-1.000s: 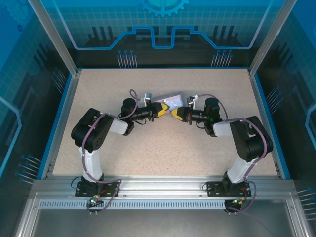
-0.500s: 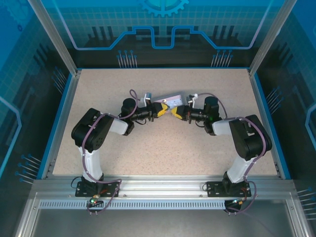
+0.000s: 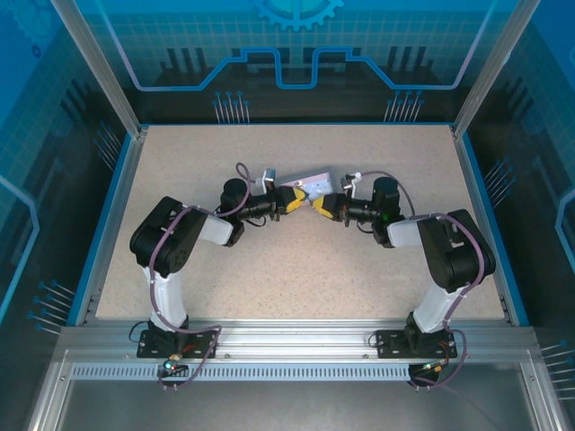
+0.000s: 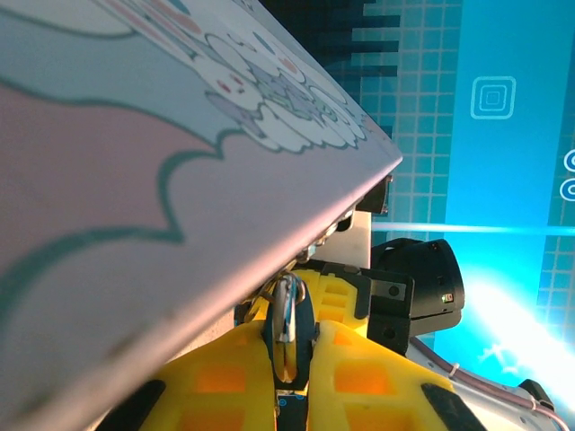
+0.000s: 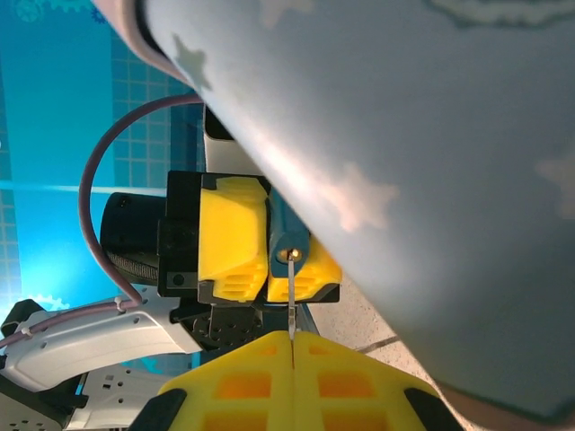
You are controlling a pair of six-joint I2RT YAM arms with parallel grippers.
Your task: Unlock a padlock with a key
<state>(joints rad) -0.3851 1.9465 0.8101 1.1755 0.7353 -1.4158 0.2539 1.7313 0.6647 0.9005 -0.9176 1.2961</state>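
**KEY TIP AT KEYWAY: AXIAL PUSH PENDING**

L side: the left gripper (image 4: 289,355) is noted clamped on the padlock (image 4: 288,310). The lock is pinched between the yellow pads (image 4: 234,364) and held just above the edge of the cartoon-printed tin (image 4: 135,180). Position is mid-table, a little far of centre.

Centre: the key (image 5: 291,305) is seen in the R wrist view as a thin sliver. Its long axis is pointed straight at the lock's end face, and its tip is placed at the small brass spot there. Whether it is entered or only touching cannot be told.

R side: the right gripper (image 5: 293,341) is noted shut on the key's near end.

Relation: the padlock lies directly left of the right gripper, in line w/ the key shaft. The R arm is judged the one to be moved. A straight push leftward along that axis, then a twist, is judged to be required. With any sideways offset the key is expected to skid or bend.
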